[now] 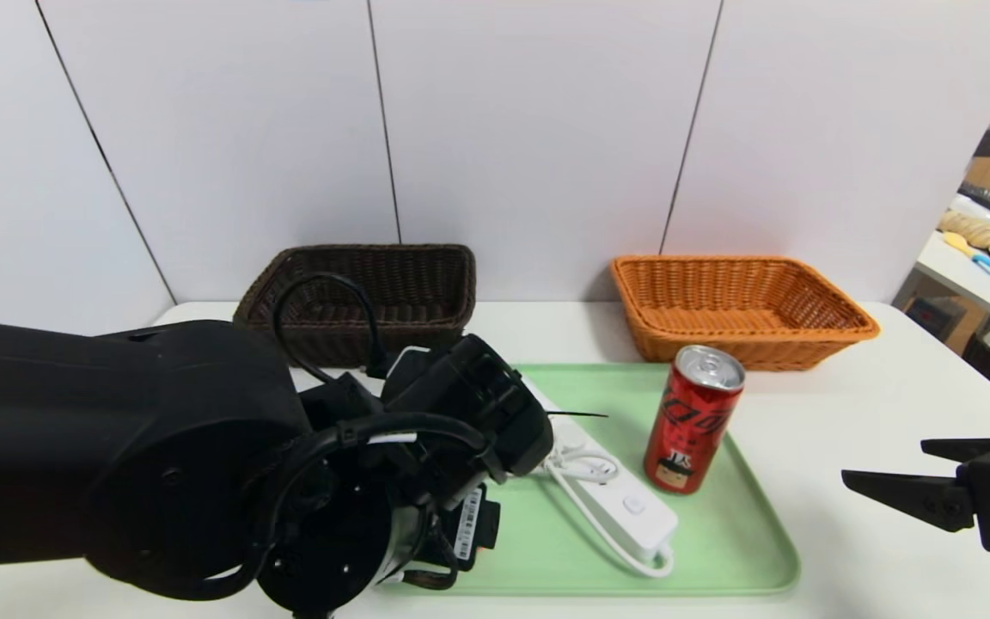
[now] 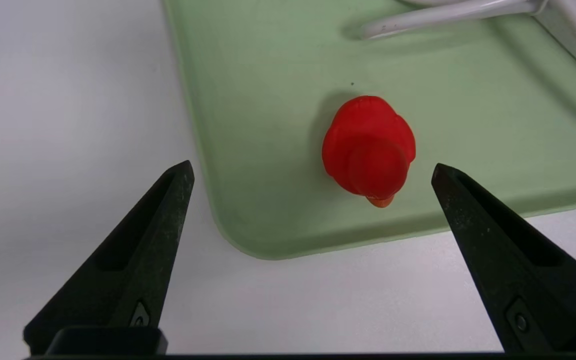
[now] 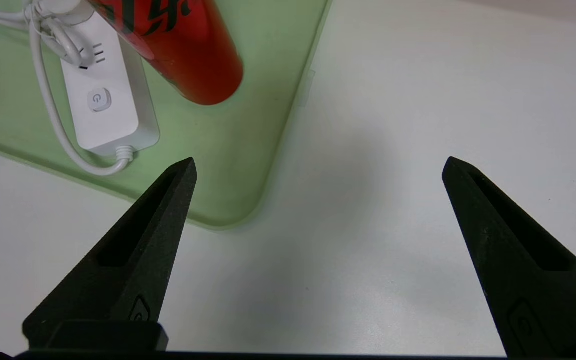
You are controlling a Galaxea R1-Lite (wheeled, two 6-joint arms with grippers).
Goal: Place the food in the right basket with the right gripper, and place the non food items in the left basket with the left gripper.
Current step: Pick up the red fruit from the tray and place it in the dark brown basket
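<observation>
While the left arm's black wrist fills the near left of the head view, hiding the tray's near left part, a slim red can [image 1: 693, 419] stands upright on the right half of a pale green tray [image 1: 753, 550]. The can carries black script lettering and a small cartoon figure; the words are too small to read. Beside it a white power strip [image 1: 624, 507] lies on the tray with its cord bundled. Behind the tray, the dark brown basket [image 1: 392, 288] sits to the left and the orange basket [image 1: 740, 305] to the right. The right gripper [image 1: 886, 477] hangs over the bare white table [image 1: 873, 404], right of the tray.

In the left wrist view, the left gripper [image 2: 310, 170] is spread wide and holds nothing; a red duck toy [image 2: 368, 149] sits on the tray near its corner, beyond the fingertips.

In the right wrist view, the right gripper's fingers [image 3: 138, 260] stand wide apart, empty, over the table beside the tray's corner; the power strip shows a round power-symbol button
</observation>
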